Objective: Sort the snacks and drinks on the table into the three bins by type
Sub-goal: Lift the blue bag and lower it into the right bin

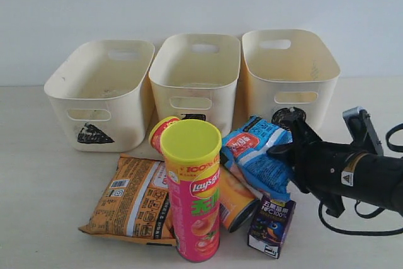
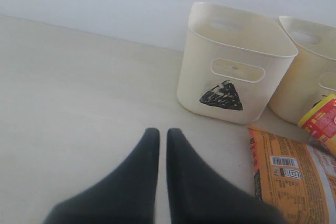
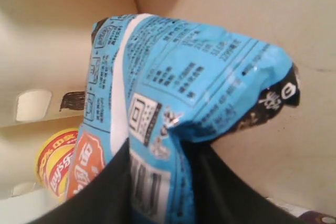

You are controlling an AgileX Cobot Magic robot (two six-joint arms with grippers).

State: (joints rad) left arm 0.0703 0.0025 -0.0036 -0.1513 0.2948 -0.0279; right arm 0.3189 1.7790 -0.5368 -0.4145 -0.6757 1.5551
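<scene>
My right gripper (image 1: 284, 153) (image 3: 157, 153) is shut on the blue-white packet (image 1: 259, 155) (image 3: 194, 77), held just off the table (image 1: 38, 187) in front of the circle bin (image 1: 289, 70). The pink chip tube (image 1: 195, 200) stands upright at the front. Behind it the orange-yellow tube (image 1: 234, 198) (image 2: 321, 121) lies on its side. The flat orange packet (image 1: 133, 198) (image 2: 294, 174) lies to the left, and the dark purple carton (image 1: 272, 226) lies in front of my right gripper. No blue and white carton shows. My left gripper (image 2: 159, 134), shut and empty, hovers over bare table near the triangle bin (image 2: 236, 59).
The three bins stand in a row at the back: triangle bin (image 1: 101, 89), square bin (image 1: 195, 77), then the circle bin. All three look empty. A pale wall rises behind them. My left arm is outside the exterior view.
</scene>
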